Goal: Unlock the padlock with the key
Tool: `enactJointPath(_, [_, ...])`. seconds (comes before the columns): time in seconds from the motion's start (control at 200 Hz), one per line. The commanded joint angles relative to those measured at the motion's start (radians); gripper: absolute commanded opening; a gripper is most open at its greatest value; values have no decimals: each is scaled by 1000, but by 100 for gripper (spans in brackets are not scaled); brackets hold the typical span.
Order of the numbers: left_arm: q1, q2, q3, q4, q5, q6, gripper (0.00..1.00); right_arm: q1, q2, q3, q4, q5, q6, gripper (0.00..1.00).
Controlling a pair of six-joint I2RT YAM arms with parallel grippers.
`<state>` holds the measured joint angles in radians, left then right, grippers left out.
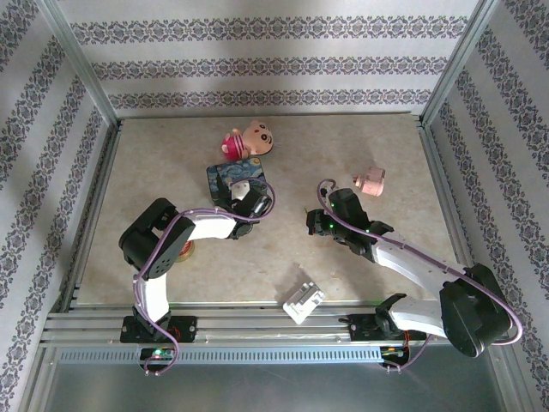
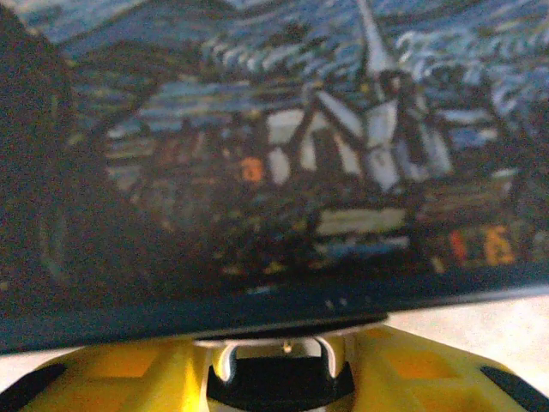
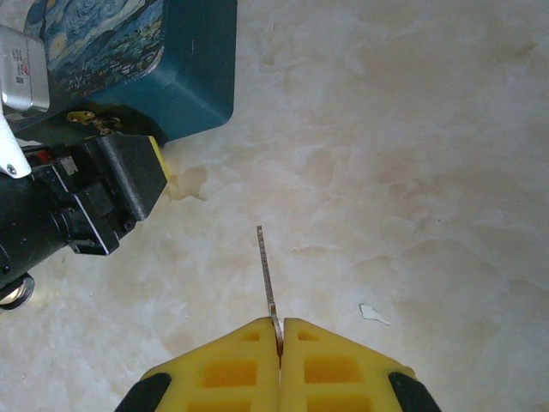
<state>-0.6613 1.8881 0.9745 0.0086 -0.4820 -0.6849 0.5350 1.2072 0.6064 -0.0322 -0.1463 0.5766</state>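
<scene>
Right wrist cam: R gripper (image 3: 279, 330) is pinching the key (image 3: 265, 270) w/ pads pressed together. 1 key, long axis running straight out from the fingertips, tip pointing away and leaning slightly left, over the table (image 3: 412, 172). Left wrist cam: L gripper (image 2: 279, 356) fingers (image 2: 120, 369) are standing apart either side of a dark body w/ pale arch, prob. the padlock (image 2: 279, 386); can't tell if it's clamped. 1 blue tin (image 2: 257, 154) is sitting just beyond.

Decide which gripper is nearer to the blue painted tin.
Left. The left gripper sits at the near side of the blue painted tin; the right gripper, pinching the key, stands apart to its right.
</scene>
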Motion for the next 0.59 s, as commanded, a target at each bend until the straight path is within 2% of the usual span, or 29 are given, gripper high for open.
enactJointPath(0.0, [-8,21,-10,55,-43,5,38,11,0,5,21,-12,-11,0])
enactJointPath(0.105, [-8,23,-7,63,-45,10,26,11,0,6,21,-12,-12,0])
enactJointPath(0.355, [-8,6,-7,46,-31,26,17,13,-15,-24,28,5,-5,0])
enactJointPath(0.59, [-9,-45,-14,-14,41,-10,10,14,-28,-52,12,24,-4,0])
